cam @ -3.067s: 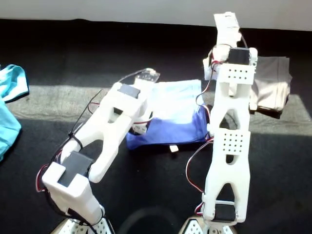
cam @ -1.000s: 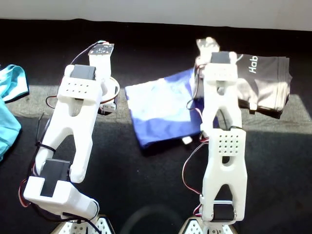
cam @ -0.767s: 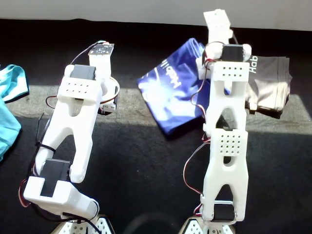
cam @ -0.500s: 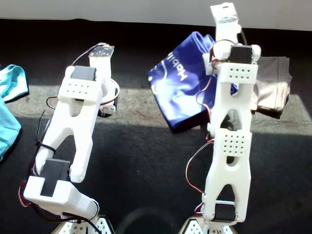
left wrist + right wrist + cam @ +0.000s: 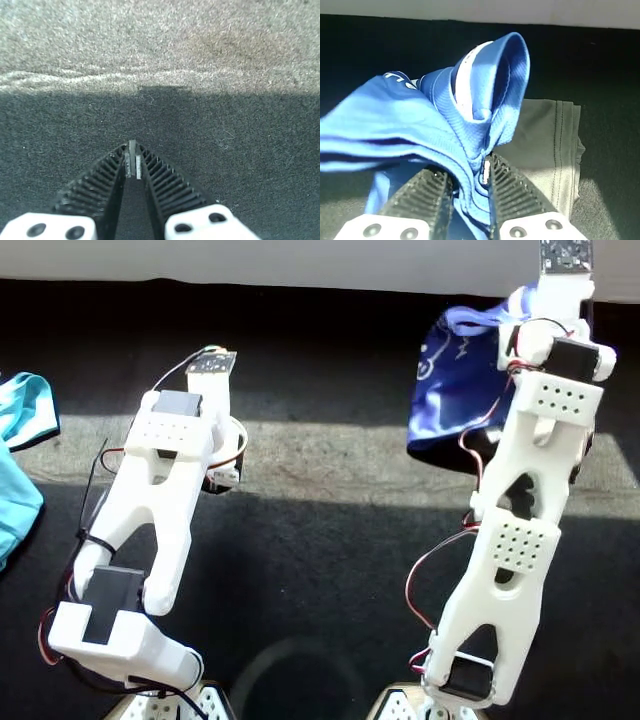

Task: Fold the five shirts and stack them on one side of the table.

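your right gripper (image 5: 470,175) has its fingers pinched on a bunched fold of the blue shirt (image 5: 420,125), which hangs over the flat grey shirt (image 5: 550,145) near the table's far right edge. your left gripper (image 5: 132,160) has its tips pressed together over the bare dark table (image 5: 330,540). three shirts in sight: one blue, one grey, one teal (image 5: 20,455) at the left edge. open room lies between the arms.

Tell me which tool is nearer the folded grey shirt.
Right. The right tool, shut on the blue shirt, hangs over the grey shirt. The left tool sits shut over bare mat, well off to the left of it.
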Controlling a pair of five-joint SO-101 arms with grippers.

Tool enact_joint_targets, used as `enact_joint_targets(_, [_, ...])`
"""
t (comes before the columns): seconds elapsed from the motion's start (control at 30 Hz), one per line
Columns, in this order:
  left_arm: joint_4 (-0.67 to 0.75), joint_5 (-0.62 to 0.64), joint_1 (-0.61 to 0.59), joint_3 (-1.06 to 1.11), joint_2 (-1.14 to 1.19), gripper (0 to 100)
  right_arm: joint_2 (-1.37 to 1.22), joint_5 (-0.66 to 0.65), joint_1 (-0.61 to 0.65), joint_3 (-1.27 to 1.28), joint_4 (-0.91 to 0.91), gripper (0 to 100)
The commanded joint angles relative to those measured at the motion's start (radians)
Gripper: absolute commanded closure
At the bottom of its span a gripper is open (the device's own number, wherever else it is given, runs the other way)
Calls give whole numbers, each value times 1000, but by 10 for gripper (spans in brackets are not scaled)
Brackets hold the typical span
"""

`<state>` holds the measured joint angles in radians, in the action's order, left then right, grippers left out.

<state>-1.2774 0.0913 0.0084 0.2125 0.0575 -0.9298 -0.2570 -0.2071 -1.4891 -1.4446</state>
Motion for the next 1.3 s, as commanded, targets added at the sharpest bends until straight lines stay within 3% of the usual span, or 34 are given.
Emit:
enact_joint_targets(0.0, [3, 2, -10, -7, -53, 987, 76, -12, -74, 104, 114, 992])
enact_joint_targets(0.2, [3, 2, -10, -4, -48, 987, 76, -123, -130, 361, 355, 992])
enact_joint_targets(0.43, [3, 2, -10, -5, -51, 987, 73, -130, -162, 496, 558, 992])
enact_joint_targets(1.07, [2, 0, -10, -5, -54, 988, -31, -232, -225, 493, 521, 988])
enact_joint_targets(1.27, [2, 0, -10, -5, -54, 988, -35, -230, -249, 407, 415, 850])
